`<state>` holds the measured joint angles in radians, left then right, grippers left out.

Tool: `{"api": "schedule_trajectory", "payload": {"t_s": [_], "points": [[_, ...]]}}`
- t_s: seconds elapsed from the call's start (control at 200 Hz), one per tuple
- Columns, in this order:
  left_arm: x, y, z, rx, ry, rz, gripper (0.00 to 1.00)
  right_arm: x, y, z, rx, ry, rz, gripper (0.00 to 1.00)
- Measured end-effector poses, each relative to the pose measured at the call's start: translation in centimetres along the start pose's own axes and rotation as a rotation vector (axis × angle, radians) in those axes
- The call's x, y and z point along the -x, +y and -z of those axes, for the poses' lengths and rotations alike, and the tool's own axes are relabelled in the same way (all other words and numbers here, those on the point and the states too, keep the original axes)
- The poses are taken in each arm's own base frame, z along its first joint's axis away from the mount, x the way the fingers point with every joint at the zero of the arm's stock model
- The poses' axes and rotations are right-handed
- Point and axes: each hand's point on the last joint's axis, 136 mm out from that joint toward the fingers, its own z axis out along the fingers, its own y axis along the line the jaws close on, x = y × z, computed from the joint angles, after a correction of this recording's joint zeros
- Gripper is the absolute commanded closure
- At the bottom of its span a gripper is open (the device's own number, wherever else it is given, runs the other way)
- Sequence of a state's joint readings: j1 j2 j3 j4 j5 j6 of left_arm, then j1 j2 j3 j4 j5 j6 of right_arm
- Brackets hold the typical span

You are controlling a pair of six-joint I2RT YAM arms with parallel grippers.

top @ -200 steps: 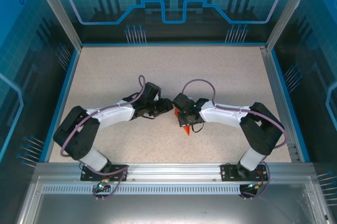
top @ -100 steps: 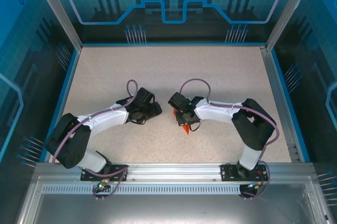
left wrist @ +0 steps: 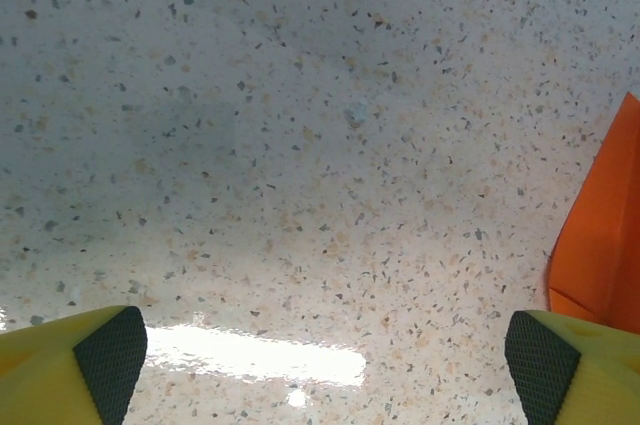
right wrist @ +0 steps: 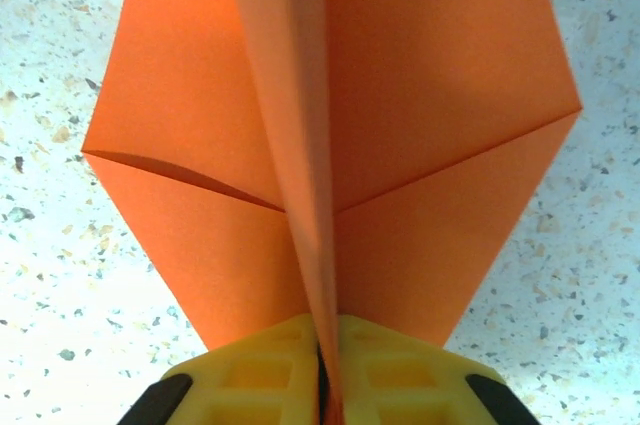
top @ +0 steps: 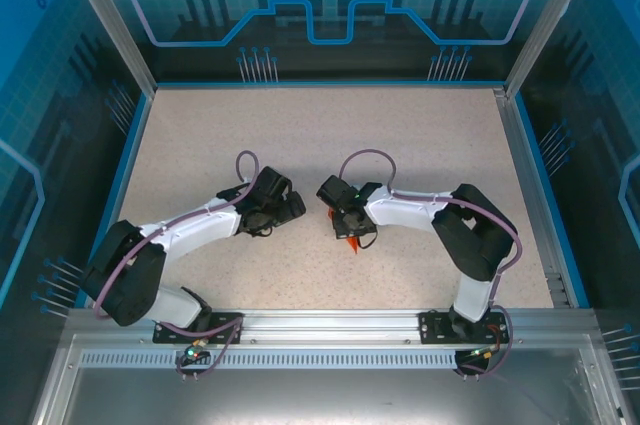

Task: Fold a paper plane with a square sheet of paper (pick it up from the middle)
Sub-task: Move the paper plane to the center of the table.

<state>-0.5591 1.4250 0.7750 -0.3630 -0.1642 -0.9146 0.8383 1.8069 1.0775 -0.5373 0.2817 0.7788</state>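
From above, my right gripper (top: 348, 232) sat over the paper plane (top: 353, 245) on the table (top: 300, 135), with my left gripper (top: 289, 207) nearby. Left wrist: my fingers (left wrist: 108, 357) were spread and empty, with the plane at the right edge. Right wrist: my fingers (right wrist: 265, 370) pinched the plane's centre crease.

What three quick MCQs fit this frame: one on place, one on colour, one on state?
1. Where is the orange paper?
A) pinched in the right fingers
B) against the back wall
C) under the left arm's base

2. What colour are the finger bodies?
A) red
B) yellow
C) white

3. How do the left fingers stand?
A) shut on the paper
B) shut on a cable
C) open, holding nothing

Key:
1 A, the paper's centre fold runs into the closed right fingers.
2 B, both wrist views show yellow bodies with dark pads.
3 C, they sit wide apart over bare table.
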Motion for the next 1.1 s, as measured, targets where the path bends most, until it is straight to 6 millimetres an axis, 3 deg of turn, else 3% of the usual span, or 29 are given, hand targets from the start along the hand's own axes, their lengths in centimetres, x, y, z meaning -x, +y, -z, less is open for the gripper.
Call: {"api": "schedule_trajectory", "payload": {"t_s": [0.125, 0.24, 0.405, 0.57, 0.82, 1.1], "points": [[0.3, 0.4, 0.4, 0.012, -0.014, -0.001, 0.02, 0.5, 0.0, 0.5, -0.008, -0.009, -0.001, 0.94], [0.8, 1.0, 1.1, 0.017, -0.039, 0.012, 0.02, 2.3, 0.6, 1.5, 0.001, -0.045, -0.006, 0.94], [0.8, 2.2, 2.0, 0.028, -0.059, 0.022, 0.01, 7.3, 1.2, 3.2, 0.044, -0.129, -0.053, 0.94], [0.5, 3.0, 2.2, 0.044, -0.055, 0.021, 0.01, 11.0, 1.1, 1.6, 0.031, -0.144, -0.081, 0.95], [0.5, 3.3, 2.2, 0.051, -0.056, 0.020, 0.02, 11.5, 0.1, -2.4, -0.029, -0.078, -0.071, 0.93], [0.5, 3.3, 2.2, 0.052, -0.056, 0.005, 0.02, 11.6, 0.0, -3.1, -0.039, -0.058, -0.064, 0.87]]}}
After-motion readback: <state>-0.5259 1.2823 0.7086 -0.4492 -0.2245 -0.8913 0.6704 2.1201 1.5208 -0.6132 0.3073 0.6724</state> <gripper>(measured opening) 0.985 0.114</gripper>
